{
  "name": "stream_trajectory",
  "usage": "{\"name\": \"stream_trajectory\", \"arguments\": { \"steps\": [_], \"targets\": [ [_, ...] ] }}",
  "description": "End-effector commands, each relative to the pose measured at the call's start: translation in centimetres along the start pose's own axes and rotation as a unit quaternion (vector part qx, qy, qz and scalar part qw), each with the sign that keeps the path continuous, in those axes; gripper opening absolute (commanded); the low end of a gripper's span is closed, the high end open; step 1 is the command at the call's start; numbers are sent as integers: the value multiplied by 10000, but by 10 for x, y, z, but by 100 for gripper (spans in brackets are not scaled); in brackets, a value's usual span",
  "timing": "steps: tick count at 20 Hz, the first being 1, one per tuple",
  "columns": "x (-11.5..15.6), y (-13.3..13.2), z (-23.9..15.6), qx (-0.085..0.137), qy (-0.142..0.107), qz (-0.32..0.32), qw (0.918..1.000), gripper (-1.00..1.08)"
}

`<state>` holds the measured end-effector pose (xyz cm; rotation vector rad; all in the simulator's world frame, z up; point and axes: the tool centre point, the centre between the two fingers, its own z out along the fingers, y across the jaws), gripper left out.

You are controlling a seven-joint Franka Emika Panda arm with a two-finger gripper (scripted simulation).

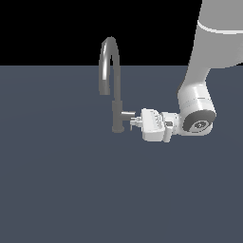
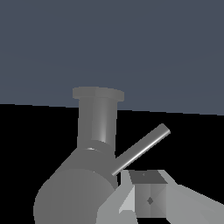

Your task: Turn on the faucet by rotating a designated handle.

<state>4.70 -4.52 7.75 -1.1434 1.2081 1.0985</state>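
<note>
The faucet (image 1: 116,107) is a slim grey column with a high arched spout, standing on the dark floor in the middle of the exterior view. The handle (image 1: 127,115) is a short stub sticking out of the column toward the exterior view's right, with a thin lever hanging at its end. My gripper (image 1: 134,122) reaches in level from the right, its fingertips right beside that lever. In the wrist view the faucet (image 2: 97,118) fills the foreground and the handle lever (image 2: 142,148) is a thin rod just past my gripper (image 2: 140,197). The fingers sit together with no gap.
The flat dark grey floor (image 1: 61,180) stretches all around the faucet. My white arm (image 1: 199,95) comes down from the upper right of the exterior view. Nothing else stands nearby.
</note>
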Motion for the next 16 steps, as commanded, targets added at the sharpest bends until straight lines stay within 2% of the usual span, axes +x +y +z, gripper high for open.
{"name": "stream_trajectory", "arguments": {
  "steps": [1,16],
  "targets": [
    [7,-2,2,4,12,33,10000,-100],
    [53,-15,3,59,85,245,9996,-100]
  ]
}}
